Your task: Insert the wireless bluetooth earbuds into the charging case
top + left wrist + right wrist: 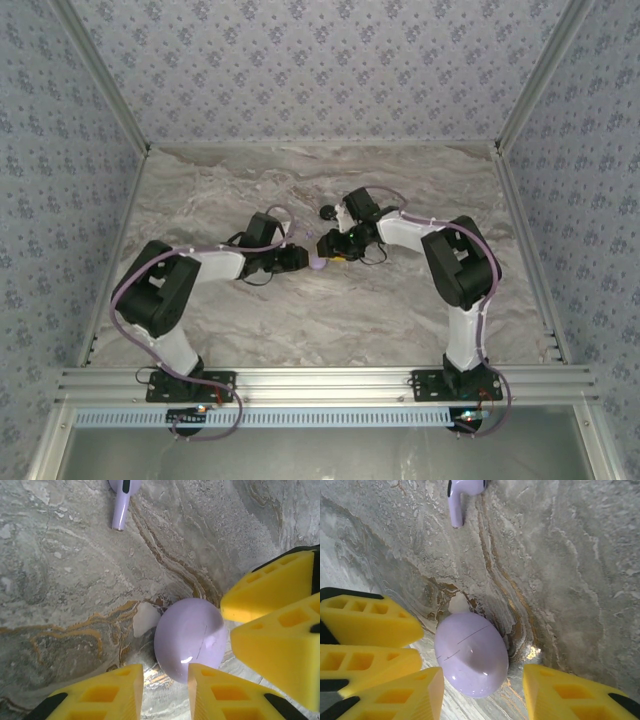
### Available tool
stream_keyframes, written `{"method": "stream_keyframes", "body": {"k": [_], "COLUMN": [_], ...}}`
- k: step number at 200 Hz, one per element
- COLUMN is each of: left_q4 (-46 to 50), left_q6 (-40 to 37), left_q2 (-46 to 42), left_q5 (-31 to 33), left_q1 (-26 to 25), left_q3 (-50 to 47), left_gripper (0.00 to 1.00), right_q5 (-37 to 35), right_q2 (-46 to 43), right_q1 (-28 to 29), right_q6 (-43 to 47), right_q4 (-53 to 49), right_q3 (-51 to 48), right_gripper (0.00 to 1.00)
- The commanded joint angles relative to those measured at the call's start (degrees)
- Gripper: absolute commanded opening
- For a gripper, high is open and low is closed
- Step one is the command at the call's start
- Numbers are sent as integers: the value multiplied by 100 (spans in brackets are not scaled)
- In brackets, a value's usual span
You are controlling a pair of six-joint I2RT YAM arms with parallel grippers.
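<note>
- aluminium rail [320, 378]: runs along the near edge; I count both arm bases bolted to it, with the left arm [160, 290] and the right arm [458, 262] bending inward to meet mid-table
- table [400, 310]: grey marbled top with brown veins
- left gripper [165, 672]: yellow fingers a little parted, with a narrow strip of table showing between them; they grasp nothing, and the tips sit right at the near rim of the case
- charging case [190, 637]: one round lavender puck, smooth domed face up, lying on the table at the spot where the two grippers meet
- right gripper [484, 672]: jaws released and set wide, straddling the case; one finger is hard by the case's side, and I cannot tell whether it touches; the other stands apart from it with gleaming table between
- earbud [460, 502]: one lavender piece with a stem and a black patch on its head, lying flat on the table beyond the case, well apart from it and from both grippers; the frame edge cuts off its head
- black round disc [326, 212]: against the white bracket on the right arm's wrist
- walls [320, 70]: blue-grey patterned panels enclosing the far side and both flanks
</note>
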State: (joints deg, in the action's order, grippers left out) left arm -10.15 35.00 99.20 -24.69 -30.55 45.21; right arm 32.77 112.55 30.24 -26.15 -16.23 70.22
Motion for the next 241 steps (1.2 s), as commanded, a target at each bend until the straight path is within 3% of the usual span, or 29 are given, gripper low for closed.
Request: {"method": "stream_keyframes", "body": {"k": [1, 69, 241], "left_q4": [-180, -162, -343], "left_q6": [-69, -20, 146], "left_q2": [171, 363, 836], "left_q5": [-127, -153, -248], "left_q1": [-48, -43, -92], "left_q3": [213, 164, 303], "left_gripper": [29, 19, 21], "right_q5": [214, 582, 809], "right_q2": [187, 270, -146], "right_q1": [-27, -42, 170], "right_q6": [-34, -186, -119], "right_q4": [57, 403, 245], "right_q3": [10, -93, 56], "right_gripper": [48, 47, 46]}}
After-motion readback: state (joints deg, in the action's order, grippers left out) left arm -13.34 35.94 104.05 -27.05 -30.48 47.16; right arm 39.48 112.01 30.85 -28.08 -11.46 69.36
